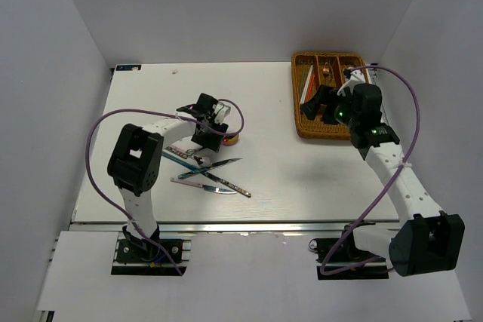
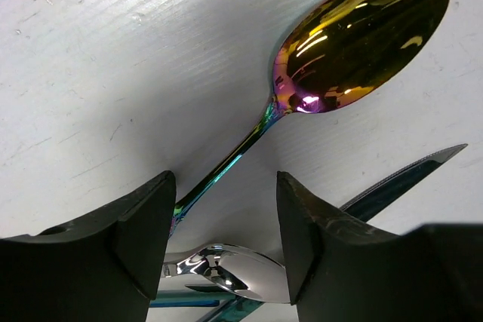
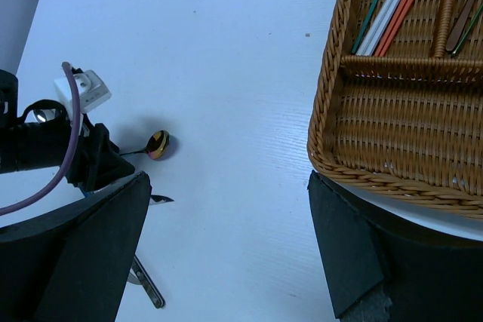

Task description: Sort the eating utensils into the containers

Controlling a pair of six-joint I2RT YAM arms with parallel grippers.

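Note:
My left gripper (image 1: 205,132) is low over the utensil pile, open. In the left wrist view a silver spoon bowl (image 2: 230,265) lies between its fingers (image 2: 143,224), not gripped. An iridescent spoon (image 2: 355,43) lies just ahead of them and also shows in the top view (image 1: 232,139). Knives (image 1: 215,179) lie crossed on the table near the pile. My right gripper (image 1: 317,103) is open and empty above the near left corner of the wicker tray (image 1: 296,122). Red, white and green chopsticks (image 3: 396,5) lie in a long slot; the crosswise slot (image 3: 407,111) is bare.
A copper-coloured utensil (image 1: 327,73) lies in the tray's middle slot. White walls close in the table on the left, back and right. The tray sits at the back right, against the right wall. Purple cables loop off both arms.

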